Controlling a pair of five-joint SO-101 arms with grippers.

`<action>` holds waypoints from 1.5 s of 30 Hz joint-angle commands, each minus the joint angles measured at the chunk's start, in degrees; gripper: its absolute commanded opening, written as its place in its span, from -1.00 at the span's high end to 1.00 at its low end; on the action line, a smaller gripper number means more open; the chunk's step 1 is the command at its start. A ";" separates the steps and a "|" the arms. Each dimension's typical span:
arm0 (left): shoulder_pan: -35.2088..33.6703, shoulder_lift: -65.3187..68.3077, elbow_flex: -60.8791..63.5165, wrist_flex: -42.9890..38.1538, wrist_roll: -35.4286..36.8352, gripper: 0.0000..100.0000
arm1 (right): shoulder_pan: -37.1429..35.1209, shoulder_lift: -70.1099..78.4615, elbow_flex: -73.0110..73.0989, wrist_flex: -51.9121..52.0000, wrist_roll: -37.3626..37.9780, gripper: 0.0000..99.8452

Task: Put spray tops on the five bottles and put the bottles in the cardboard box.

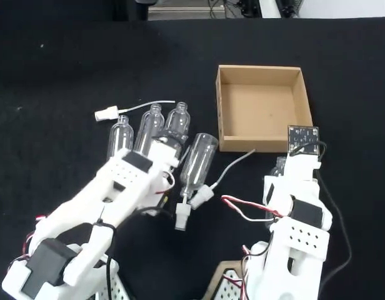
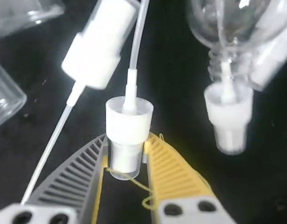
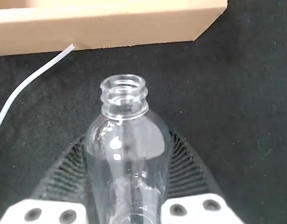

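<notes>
My left gripper [image 2: 127, 145] is shut on a white spray top [image 2: 128, 123] whose thin tube runs away from the fingers. Beside it lie a loose spray top [image 2: 96, 45] and a clear bottle [image 2: 229, 21] with a spray top [image 2: 229, 121] at its neck. My right gripper [image 3: 129, 140] is shut on a clear bottle [image 3: 126, 158] with a bare neck [image 3: 123, 94], close to the cardboard box [image 3: 111, 23]. In the high view the cardboard box [image 1: 229, 109] stands empty at the back right. Three uncapped bottles [image 1: 149, 128] cluster left of it, and a fourth bottle [image 1: 199, 161] lies on its side by the left arm [image 1: 127, 178].
Another spray top [image 1: 107, 114] with a long tube lies behind the bottle cluster. The tube [image 3: 31, 79] of a spray top by the fourth bottle's neck crosses the black cloth [image 1: 55, 75] toward the front edge of the box. Open cloth stretches at the far left and back.
</notes>
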 commanded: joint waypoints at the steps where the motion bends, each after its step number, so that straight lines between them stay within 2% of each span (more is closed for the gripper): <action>1: -0.84 -0.79 -12.09 14.24 -0.26 0.94 | 0.79 -1.19 -0.22 -1.67 -0.35 0.98; 8: -0.84 -1.67 -28.09 34.81 -8.26 0.94 | 0.79 -1.19 -0.13 -1.67 -0.35 0.98; 12: -2.86 -9.14 -30.20 35.96 -8.70 0.94 | 0.79 -1.19 -0.13 -1.67 -0.35 0.98; 14: -5.76 -14.77 -29.58 35.96 -12.31 0.94 | 0.79 -1.19 -0.13 -1.67 -0.35 0.98; 17: -14.37 -23.30 -26.95 35.96 -25.05 0.94 | 0.70 -1.54 1.10 -2.99 -0.35 0.98; 22: -36.70 -34.37 -18.59 35.69 -47.56 0.94 | 0.70 -1.54 2.59 -5.71 -0.35 0.98; 25: -49.36 -33.58 -10.33 31.56 -55.30 0.94 | 0.70 -1.54 2.59 -5.71 -0.53 0.98; 27: -56.57 -31.12 -6.11 24.79 -59.43 0.94 | 0.70 -1.54 2.68 -5.89 -0.70 0.98; 30: -63.16 -25.32 -1.71 14.07 -64.26 0.94 | 0.70 -1.54 2.68 -5.89 -0.79 0.98; 35: -68.35 -12.84 -0.75 1.93 -71.21 0.94 | 0.70 -1.54 2.77 -5.80 -0.79 0.98; 38: -70.11 -5.89 -3.74 -2.02 -72.97 0.93 | 0.70 -1.45 2.77 -5.80 -0.79 0.98; 45: -74.51 7.47 -15.60 -2.73 -72.44 0.45 | 0.70 -1.36 2.77 -5.80 -0.79 0.98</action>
